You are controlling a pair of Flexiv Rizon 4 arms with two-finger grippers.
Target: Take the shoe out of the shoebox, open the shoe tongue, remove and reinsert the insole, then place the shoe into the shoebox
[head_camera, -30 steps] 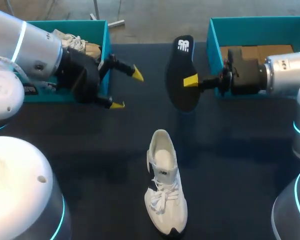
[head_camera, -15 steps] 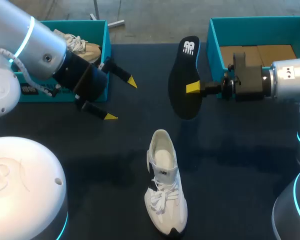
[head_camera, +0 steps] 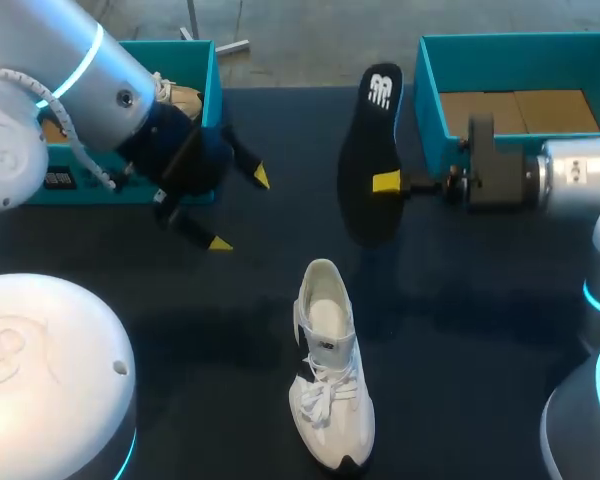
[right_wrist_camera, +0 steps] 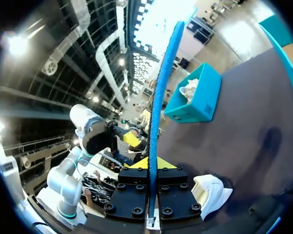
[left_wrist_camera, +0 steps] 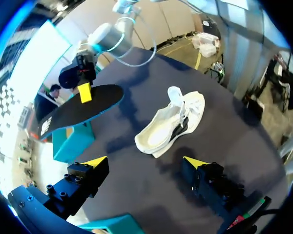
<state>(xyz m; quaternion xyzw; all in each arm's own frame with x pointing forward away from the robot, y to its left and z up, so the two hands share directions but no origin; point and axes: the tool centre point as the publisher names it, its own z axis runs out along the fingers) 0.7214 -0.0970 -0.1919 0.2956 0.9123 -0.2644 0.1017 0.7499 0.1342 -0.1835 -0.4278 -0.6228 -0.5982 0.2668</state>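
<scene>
My right gripper (head_camera: 388,183) pinched the black insole (head_camera: 370,160) above the dark table's (head_camera: 480,330) far edge; my left gripper (head_camera: 240,210) hung open, empty, beside the far-left shoebox (head_camera: 213,90); the white shoe (head_camera: 330,370) lay by the near edge

My left arm (head_camera: 85,70) hides most of the left shoebox (head_camera: 209,80) and the second shoe (head_camera: 180,98) inside.

Dark table (head_camera: 480,330): white shoe (head_camera: 330,372) (left shoebox (head_camera: 211,75), right shoebox (head_camera: 427,100))

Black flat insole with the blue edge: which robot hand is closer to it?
Right. The right gripper is shut on the black insole at its side. The left gripper hangs open, apart from it, near the teal box holding a tan shoe.
</scene>
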